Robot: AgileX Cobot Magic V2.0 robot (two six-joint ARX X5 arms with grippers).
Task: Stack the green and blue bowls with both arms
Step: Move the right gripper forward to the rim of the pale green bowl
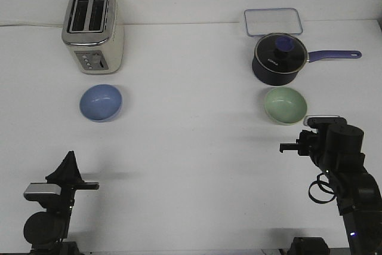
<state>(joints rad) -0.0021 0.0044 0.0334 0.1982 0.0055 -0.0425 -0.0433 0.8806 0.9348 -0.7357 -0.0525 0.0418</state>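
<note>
Here, seen from the front, the pale periwinkle-blue round matte bowl (101, 102) sits upright on the white table (191, 159), left of centre, just in front of the cream and chrome two-slot toaster (92, 31). Its inside is smooth and evenly shaded, with a thin, lighter rim. Well apart from it, on the right, the pale sage-green round matte bowl (286, 105) stands upright too, equal in size, just in front of the dark navy lidded saucepan (279, 59) with its purple handle. Behind the pan lies a clear rectangular container lid (271, 22). The left black gripper (70, 165) points up near the table's front edge; the right black gripper (292, 147) sits just beside the green bowl. Neither holds anything; the left one's jaws are nearly shut, but whether the right one's are wide or narrow cannot be told.
</note>
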